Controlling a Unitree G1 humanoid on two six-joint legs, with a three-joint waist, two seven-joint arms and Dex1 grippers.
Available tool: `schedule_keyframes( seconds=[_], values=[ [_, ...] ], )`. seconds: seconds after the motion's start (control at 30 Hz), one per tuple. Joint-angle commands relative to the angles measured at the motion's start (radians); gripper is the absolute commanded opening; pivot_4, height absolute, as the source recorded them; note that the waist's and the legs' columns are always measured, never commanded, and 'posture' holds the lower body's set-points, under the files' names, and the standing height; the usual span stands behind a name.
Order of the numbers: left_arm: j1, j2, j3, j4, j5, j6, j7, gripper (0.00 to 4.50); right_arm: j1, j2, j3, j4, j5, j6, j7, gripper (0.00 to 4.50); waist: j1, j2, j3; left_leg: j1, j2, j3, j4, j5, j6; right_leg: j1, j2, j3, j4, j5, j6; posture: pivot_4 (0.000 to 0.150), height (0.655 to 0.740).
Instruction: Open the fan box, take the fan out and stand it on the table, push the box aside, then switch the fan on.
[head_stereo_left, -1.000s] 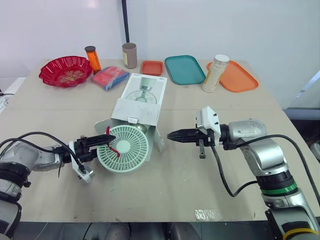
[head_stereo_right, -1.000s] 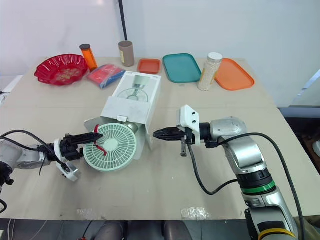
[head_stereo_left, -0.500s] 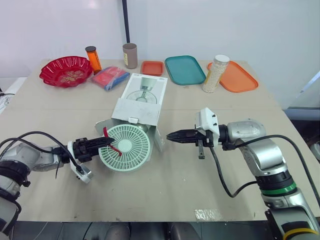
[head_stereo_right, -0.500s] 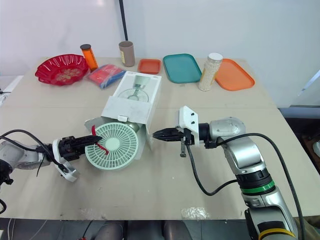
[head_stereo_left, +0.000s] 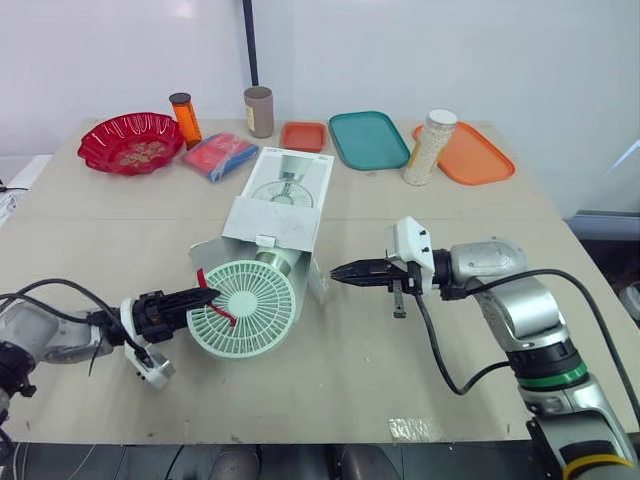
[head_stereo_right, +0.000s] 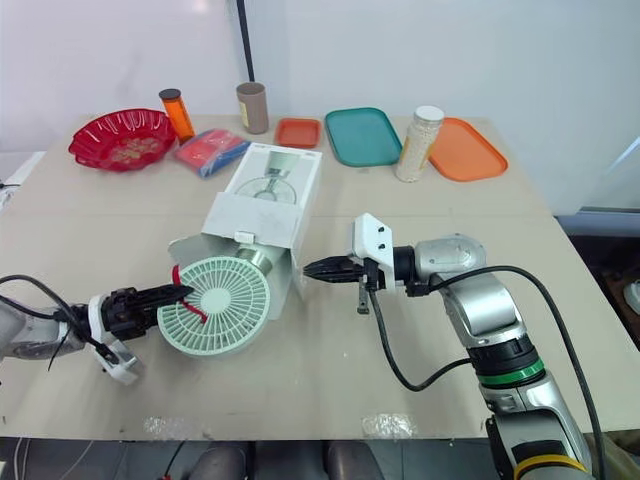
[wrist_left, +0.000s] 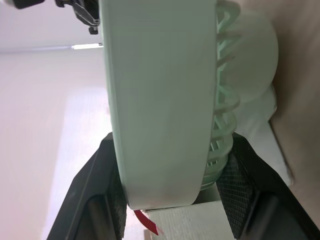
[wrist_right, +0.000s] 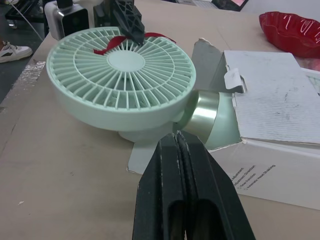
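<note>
Clamps fan (head_stereo_left: 241, 308) rim in left fingers (head_stereo_left: 180, 301), draws it farther out of box (head_stereo_left: 280, 205) than before; holds right fingers (head_stereo_left: 355, 271) pinched together, empty. Looks nearly extracted.

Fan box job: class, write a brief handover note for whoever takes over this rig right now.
Left gripper: shut on the fan at its grille rim.
Right gripper: shut, empty, hovering beside the box near its open end.
Fan: head lying out on the table, base inside the box mouth.
Done: box opened.
Left: draw the fan clear, stand it, push the box aside, switch on.
</note>
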Motion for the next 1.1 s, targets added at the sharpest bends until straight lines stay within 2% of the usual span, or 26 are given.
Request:
schedule_keyframes(
  seconds=[0.03, 0.17, 0.33, 0.47, 0.57, 0.77, 0.93, 1.1],
  values=[
    [0.196, 0.149, 0.103, -0.187, -0.251, -0.058, -0.124, 1.94, -0.041, 0.019, 0.006, 0.024, 0.002, -0.037, 0.018, 0.0, 0.001, 0.0, 0.0, 0.0, 0.0, 0.0, 0.0, 0.0, 0.0, 0.0, 0.0, 0.0, 0.0, 0.0, 0.0, 0.15, 0.74],
    [0.449, 0.258, 0.237, -0.378, -0.435, 0.001, -0.221, 1.94, -0.062, 0.035, 0.019, 0.058, 0.0, -0.058, 0.033, 0.0, -0.002, 0.0, 0.0, 0.001, 0.001, 0.002, 0.0, 0.0, 0.001, 0.0, 0.0, 0.001, 0.0, 0.0, 0.0, 0.15, 0.74],
    [0.629, 0.268, 0.384, -0.502, -0.521, 0.066, -0.33, 1.92, -0.077, 0.057, 0.036, 0.093, -0.008, -0.077, 0.046, 0.0, 0.004, 0.001, 0.0, 0.003, 0.001, 0.003, 0.001, -0.001, 0.001, 0.002, -0.001, 0.0, 0.001, 0.0, -0.001, 0.15, 0.74],
    [0.759, 0.234, 0.536, -0.597, -0.594, 0.096, -0.431, 1.92, -0.089, 0.075, 0.048, 0.113, -0.011, -0.087, 0.056, 0.0, 0.002, 0.001, 0.0, 0.004, 0.002, 0.004, 0.002, -0.001, 0.001, 0.004, -0.001, -0.001, 0.001, 0.0, -0.001, 0.15, 0.74],
    [0.892, 0.188, 0.699, -0.691, -0.704, 0.108, -0.563, 1.92, -0.098, 0.083, 0.054, 0.13, -0.01, -0.093, 0.066, 0.0, 0.001, 0.001, 0.0, 0.003, 0.003, 0.005, 0.001, -0.001, 0.003, 0.004, -0.001, -0.001, 0.0, -0.001, -0.001, 0.15, 0.74],
    [1.143, 0.054, 0.981, -0.865, -0.998, 0.149, -0.876, 1.92, -0.124, 0.082, 0.039, 0.168, -0.004, -0.103, 0.082, 0.0, 0.0, 0.001, 0.0, 0.004, 0.004, 0.008, 0.002, -0.002, 0.003, 0.003, 0.001, 0.0, 0.001, -0.001, -0.002, 0.15, 0.74],
    [1.177, -0.019, 1.141, -0.955, -1.234, 0.267, -1.1, 1.92, -0.128, 0.08, 0.03, 0.172, 0.011, -0.103, 0.098, 0.0, 0.002, 0.001, 0.0, 0.005, 0.005, 0.008, 0.002, -0.002, 0.003, 0.004, 0.001, 0.0, 0.001, -0.001, -0.002, 0.15, 0.74],
    [1.18, -0.062, 1.229, -1.051, -1.434, 0.44, -1.272, 1.92, -0.143, 0.076, -0.006, 0.16, 0.074, -0.071, 0.13, 0.0, 0.0, 0.001, 0.0, 0.004, 0.005, 0.008, 0.002, -0.002, 0.003, 0.004, 0.001, 0.0, 0.0, -0.001, -0.002, 0.15, 0.74]
  ],
)
